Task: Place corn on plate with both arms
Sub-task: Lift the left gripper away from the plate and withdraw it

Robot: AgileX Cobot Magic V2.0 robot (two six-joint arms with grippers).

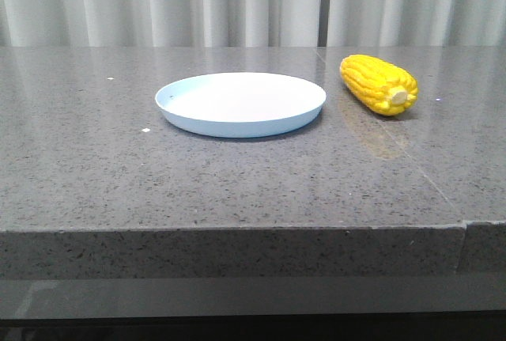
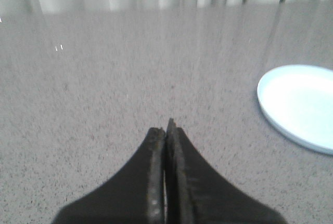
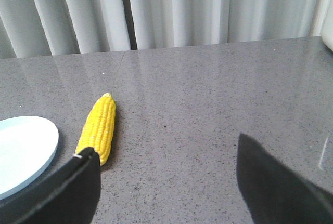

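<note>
The yellow corn [image 1: 378, 83] lies on the grey stone table [image 1: 237, 175], right of the pale blue plate [image 1: 240, 103], its pale stub end facing front. No arm shows in the front view. In the left wrist view my left gripper [image 2: 165, 126] is shut and empty, over bare table, with the plate's edge [image 2: 299, 107] off to one side. In the right wrist view my right gripper [image 3: 164, 148] is open and empty; the corn [image 3: 98, 126] lies just beyond one fingertip [image 3: 86, 156], beside the plate [image 3: 23, 148].
White curtains [image 1: 237, 1] hang behind the table. The table's front edge [image 1: 237, 230] runs across the front view. A seam [image 1: 466, 234] in the stone is at the right.
</note>
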